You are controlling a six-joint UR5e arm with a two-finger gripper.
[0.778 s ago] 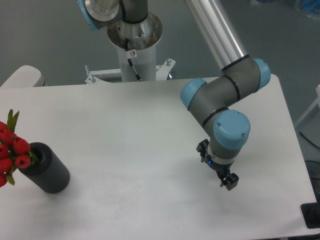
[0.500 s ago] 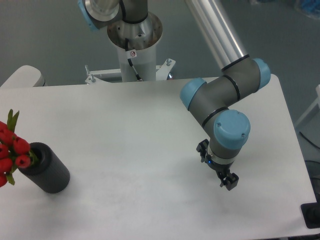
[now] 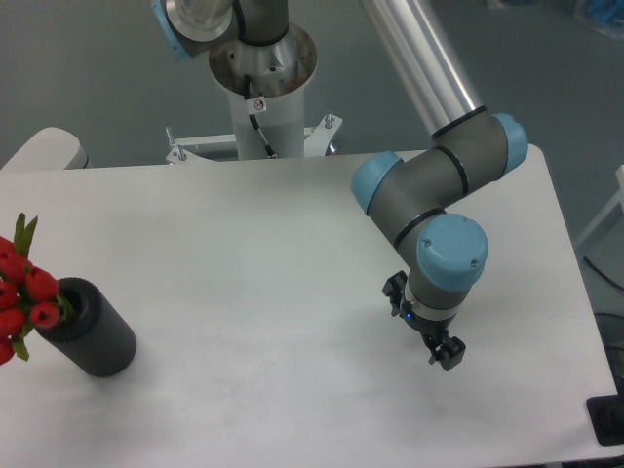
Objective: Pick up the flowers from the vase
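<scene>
The flowers (image 3: 23,292), red buds with green leaves, stick out of the vase (image 3: 90,331), a dark grey cylinder standing near the table's left edge. Their stems are hidden inside it. My gripper (image 3: 422,321) hangs below the blue-capped wrist at the right-centre of the table, far to the right of the vase. Its two black fingertips (image 3: 448,353) show on either side of the wrist, spread apart with nothing between them. The space between the fingers is partly hidden by the wrist.
The white table (image 3: 253,244) spans the view. The arm's base column (image 3: 261,88) stands behind the far edge. A black object (image 3: 607,421) sits off the table's right front corner. A pale rounded object (image 3: 44,148) lies at the far left.
</scene>
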